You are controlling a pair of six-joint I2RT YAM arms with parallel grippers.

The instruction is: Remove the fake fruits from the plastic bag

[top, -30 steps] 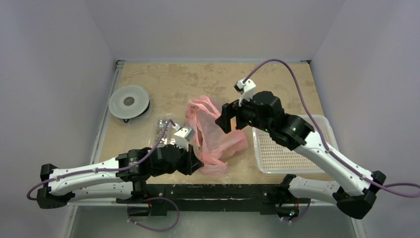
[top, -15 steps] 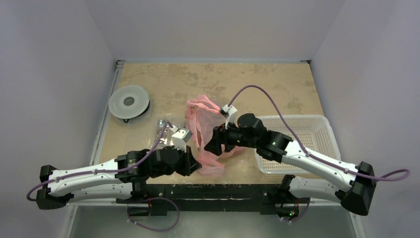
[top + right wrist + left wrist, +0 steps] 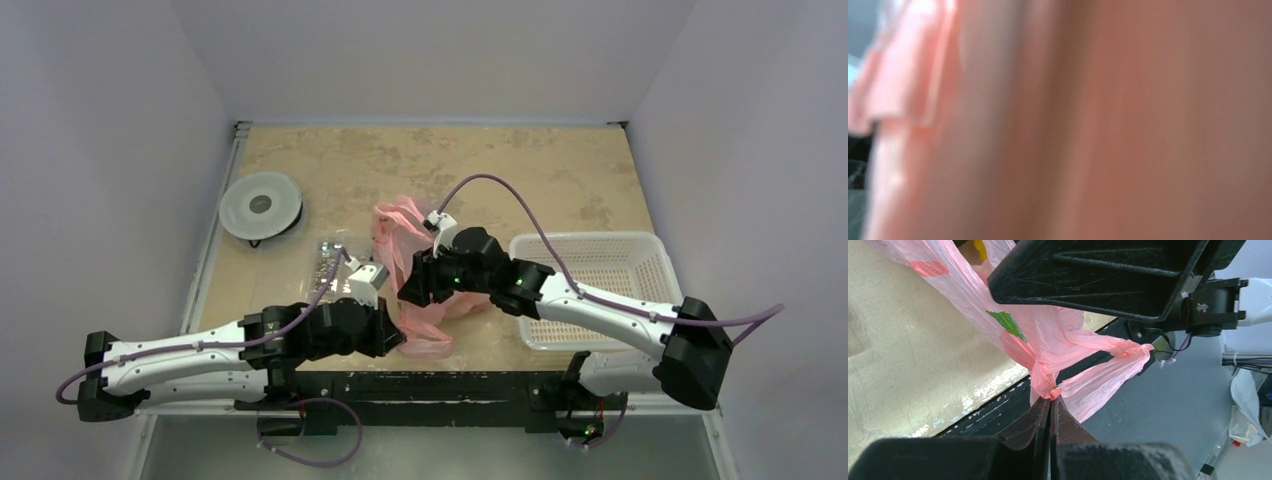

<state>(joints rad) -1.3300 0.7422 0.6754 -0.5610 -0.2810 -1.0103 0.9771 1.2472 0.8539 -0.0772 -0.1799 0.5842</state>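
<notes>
The pink plastic bag point(image 3: 428, 300) lies crumpled at the table's near middle, its handle strips point(image 3: 400, 215) pointing away. My left gripper point(image 3: 1050, 402) is shut on a bunched corner of the bag point(image 3: 1048, 385) at the table's front edge. A bit of yellow fruit point(image 3: 979, 247) shows through the film at the top of the left wrist view; the other fake fruits are hidden. My right gripper point(image 3: 414, 286) is over the bag, reaching in from the right, fingers in plain view above the plastic. The right wrist view shows only blurred pink film point(image 3: 1098, 120).
A white perforated basket point(image 3: 640, 250) stands at the right, partly under my right arm. A grey round disc point(image 3: 261, 205) lies at the left, and a clear box of small metal parts point(image 3: 328, 260) sits just left of the bag. The black front rail point(image 3: 450, 385) runs below.
My right arm has swung down and to the left, from above the bag's right side further over the bag, still partly covering the basket. My left gripper has kept its hold on the bag.
</notes>
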